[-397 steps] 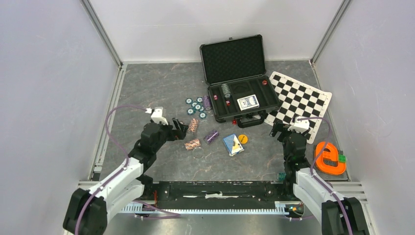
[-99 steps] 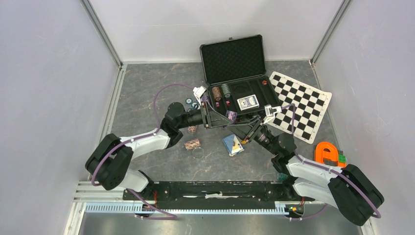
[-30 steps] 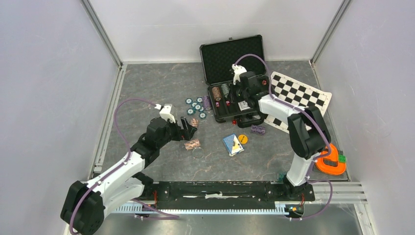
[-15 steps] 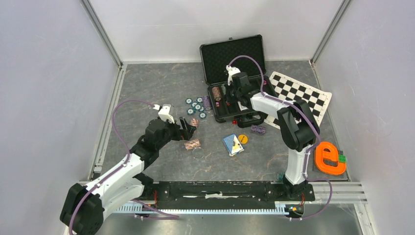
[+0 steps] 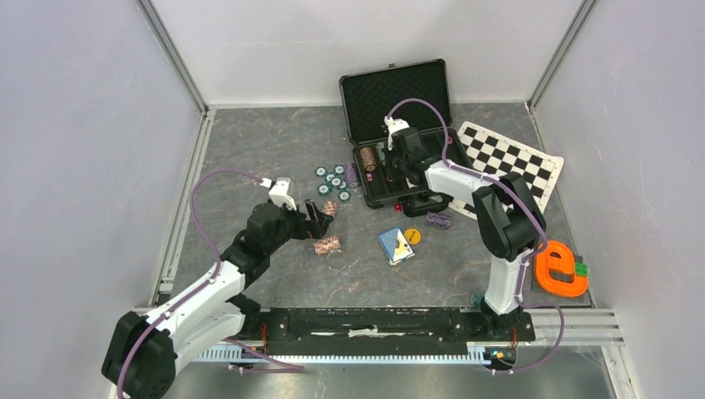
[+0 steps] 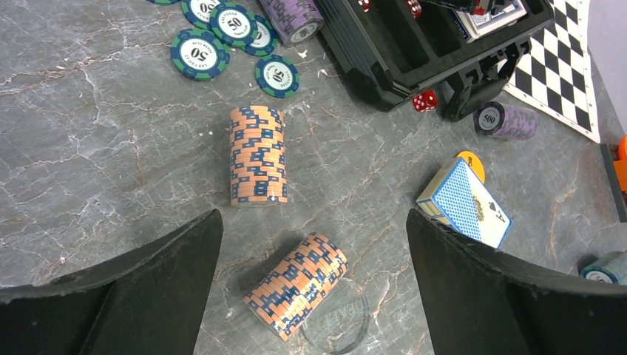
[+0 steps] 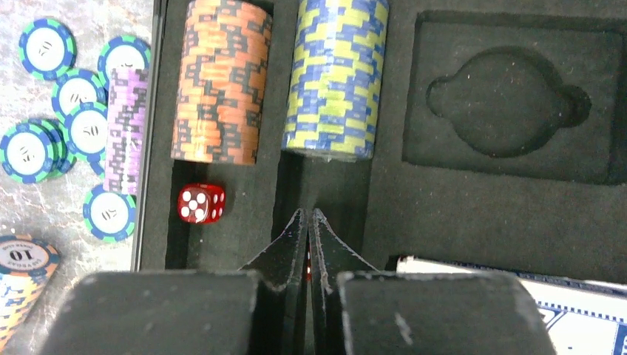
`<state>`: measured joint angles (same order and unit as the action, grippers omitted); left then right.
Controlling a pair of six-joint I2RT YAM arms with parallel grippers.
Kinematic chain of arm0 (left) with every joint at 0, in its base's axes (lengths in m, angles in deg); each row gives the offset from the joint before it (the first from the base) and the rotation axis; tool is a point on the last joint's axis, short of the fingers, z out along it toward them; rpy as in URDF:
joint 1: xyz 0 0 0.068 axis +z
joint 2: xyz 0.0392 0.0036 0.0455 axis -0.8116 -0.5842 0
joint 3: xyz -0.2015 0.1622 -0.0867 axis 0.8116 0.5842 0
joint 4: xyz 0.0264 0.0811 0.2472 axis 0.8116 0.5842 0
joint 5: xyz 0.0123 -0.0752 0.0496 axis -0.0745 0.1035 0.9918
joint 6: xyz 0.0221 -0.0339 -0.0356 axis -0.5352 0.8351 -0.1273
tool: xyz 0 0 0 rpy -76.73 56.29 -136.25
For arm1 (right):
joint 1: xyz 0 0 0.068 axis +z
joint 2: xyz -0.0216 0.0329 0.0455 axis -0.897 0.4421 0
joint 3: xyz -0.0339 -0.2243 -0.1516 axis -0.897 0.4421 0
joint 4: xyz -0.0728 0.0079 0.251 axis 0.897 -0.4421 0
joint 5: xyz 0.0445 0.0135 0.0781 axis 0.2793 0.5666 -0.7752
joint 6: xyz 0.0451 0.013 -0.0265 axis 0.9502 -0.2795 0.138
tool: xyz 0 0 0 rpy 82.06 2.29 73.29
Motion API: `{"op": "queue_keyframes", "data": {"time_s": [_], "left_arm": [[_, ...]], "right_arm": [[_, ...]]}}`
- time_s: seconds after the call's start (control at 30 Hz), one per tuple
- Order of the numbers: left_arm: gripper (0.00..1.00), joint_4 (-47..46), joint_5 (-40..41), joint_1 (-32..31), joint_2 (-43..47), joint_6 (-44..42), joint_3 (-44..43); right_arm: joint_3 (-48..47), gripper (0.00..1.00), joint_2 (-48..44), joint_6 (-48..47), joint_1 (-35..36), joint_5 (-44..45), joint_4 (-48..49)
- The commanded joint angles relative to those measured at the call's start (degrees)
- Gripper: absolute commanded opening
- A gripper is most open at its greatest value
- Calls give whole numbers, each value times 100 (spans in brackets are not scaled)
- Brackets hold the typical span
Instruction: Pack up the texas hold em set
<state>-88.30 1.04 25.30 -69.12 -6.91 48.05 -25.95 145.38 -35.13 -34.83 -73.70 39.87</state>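
Closing right gripper (image 7: 308, 222): yours has just pressed together over the case (image 7: 510, 214), centre frame, seemingly empty.
Left gripper (image 6: 312, 218): spread above chip stacks (image 6: 258, 155) on the table (image 6: 111, 148), unpacked.

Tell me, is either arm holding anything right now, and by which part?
The left tool is open, holding nothing. The right tool is shut over the case; a red speck shows between its fingers, but a hold cannot be told.
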Motion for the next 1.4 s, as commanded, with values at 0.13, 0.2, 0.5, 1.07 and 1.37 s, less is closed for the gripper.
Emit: {"op": "queue_keyframes", "data": {"time_s": [0.13, 0.2, 0.5, 1.07, 1.37], "left_arm": [[100, -249, 39, 2, 130, -218, 32], [100, -249, 36, 5, 124, -210, 25], [100, -234, 38, 3, 148, -230, 23], [100, -198, 123, 3, 284, -239, 58], [100, -161, 182, -3, 325, -257, 58]], "right_arm": [[320, 4, -684, -160, 287, 159, -1039], [493, 4, -888, -111, 319, 239, -1059], [-8, 15, -1158, -236, 551, 924, -1307], [-513, 2, -152, -177, 860, 829, 123], [-1155, 0, 464, -161, 858, 1019, -92]]}}
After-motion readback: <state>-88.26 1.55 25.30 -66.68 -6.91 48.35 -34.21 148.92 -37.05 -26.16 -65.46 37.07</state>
